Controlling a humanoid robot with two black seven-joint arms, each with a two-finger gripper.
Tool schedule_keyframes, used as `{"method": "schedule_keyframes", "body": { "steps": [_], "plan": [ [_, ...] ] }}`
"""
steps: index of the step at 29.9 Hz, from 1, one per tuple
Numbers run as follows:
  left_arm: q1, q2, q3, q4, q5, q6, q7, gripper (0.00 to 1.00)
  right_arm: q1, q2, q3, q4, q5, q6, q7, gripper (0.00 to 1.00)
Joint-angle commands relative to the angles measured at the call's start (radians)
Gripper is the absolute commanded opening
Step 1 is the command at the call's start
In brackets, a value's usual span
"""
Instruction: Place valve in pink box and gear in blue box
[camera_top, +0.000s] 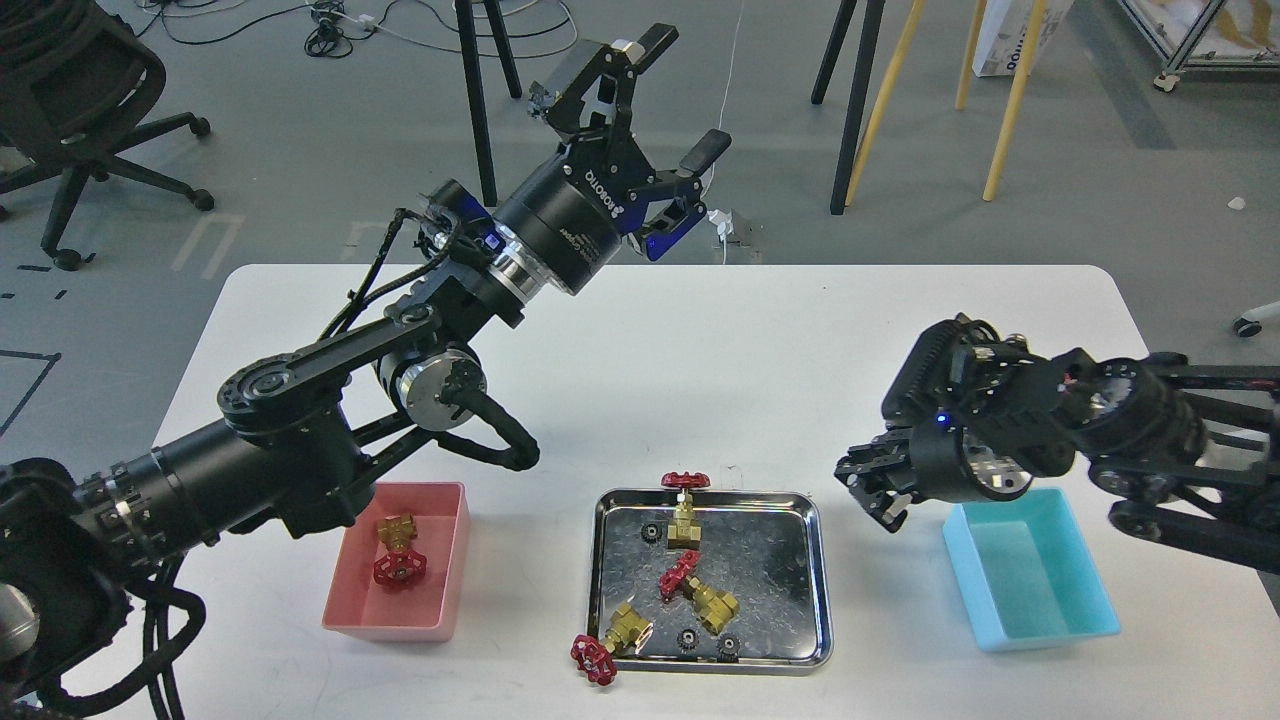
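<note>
One valve (398, 552) lay in the pink box (446, 560); L gripper (668, 100) hung open, R gripper (880, 490), jaws unclear, apparently carried a tray (815, 580) gear (650, 534) for the blue box (1095, 590).

Left hand (668, 95) raised, fingers spread wide; right hand (868, 490) low, fingers indistinct

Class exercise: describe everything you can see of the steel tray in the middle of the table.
The steel tray is a shiny, shallow rectangular metal pan with rounded corners and a raised rim, lying flat on the white table between the pink box and the blue box. Its mirror-like floor holds three brass valves with red handwheels and several small black gears. Two handwheels overhang its rim. Neither gripper touches it.
</note>
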Motion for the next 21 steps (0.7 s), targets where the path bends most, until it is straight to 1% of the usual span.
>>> {"method": "schedule_keyframes", "body": {
  "steps": [1, 5, 7, 13, 16, 17, 18, 20, 21],
  "plan": [
    [0.000, -0.010, 0.002, 0.000, 0.000, 0.000, 0.000, 0.96, -0.009, -0.180, 0.003, 0.049, 0.011, 0.000, 0.001, 0.14],
    [0.000, -0.028, 0.005, 0.000, 0.000, 0.002, 0.000, 0.96, -0.031, -0.312, 0.003, 0.049, 0.012, 0.000, 0.001, 0.14],
    [0.000, -0.031, 0.005, 0.000, 0.000, 0.003, 0.000, 0.96, -0.049, -0.349, 0.001, 0.047, 0.012, 0.000, 0.001, 0.14],
    [0.000, -0.045, 0.011, 0.000, 0.000, 0.005, 0.000, 0.96, -0.143, -0.350, 0.003, 0.047, 0.016, 0.000, 0.001, 0.15],
    [0.002, -0.045, 0.012, 0.000, 0.000, 0.005, 0.000, 0.96, -0.167, -0.338, 0.004, 0.047, 0.019, 0.000, 0.001, 0.18],
    [0.002, -0.045, 0.012, 0.000, 0.000, 0.005, 0.000, 0.96, -0.169, -0.332, 0.004, 0.046, 0.019, 0.000, 0.001, 0.22],
    [0.002, -0.045, 0.014, 0.000, 0.000, 0.005, 0.000, 0.96, -0.171, -0.326, 0.006, 0.046, 0.020, 0.000, 0.001, 0.29],
    [0.002, -0.045, 0.016, 0.000, 0.000, 0.005, 0.000, 0.96, -0.171, -0.320, 0.006, 0.044, 0.032, 0.000, 0.001, 0.47],
    [0.002, -0.045, 0.016, 0.000, 0.000, 0.005, 0.000, 0.96, -0.171, -0.317, 0.006, 0.044, 0.043, 0.000, 0.001, 0.53]
  ]
}}
